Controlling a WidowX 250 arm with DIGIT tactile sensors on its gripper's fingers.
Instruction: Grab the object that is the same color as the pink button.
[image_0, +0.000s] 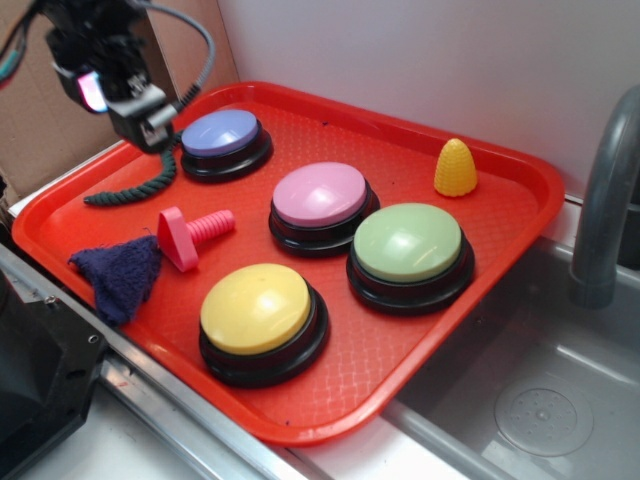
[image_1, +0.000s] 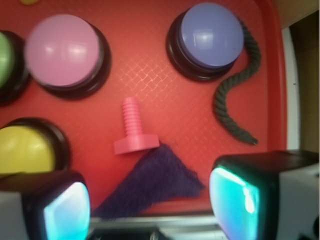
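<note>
Pink plastic is catalogued twice on the red tray (image_0: 520, 190): the pink button (image_0: 320, 195), a large dome on a black base near the tray's middle, and the object (image_0: 192, 236), a small toy bolt with a flat head and a ridged shaft. The bolt is laid flat on the tray floor between the pink button and the dark blue cloth scrap (image_0: 122, 275); its head is set just beside, possibly touching, the scrap's point, and its shaft is directed toward the gap between the pink button and the purple-blue button (image_0: 222, 135). The gripper (image_1: 150, 202) is held above the tray's left rear corner, close to the purple-blue button, with the fingers (image_1: 240, 197) spread wide and nothing between them. In the wrist view the bolt is seen ahead of the open fingers and slightly toward the left one, its long axis run roughly fore-and-aft, so the shaft is judged to lie across the closing line. A forward advance and a descent are judged to be needed, with little wrist turn. A green button (image_0: 408, 243), a yellow button (image_0: 258, 308), a yellow cone (image_0: 455, 168) and a dark rope (image_0: 140, 188) are also listed.
</note>
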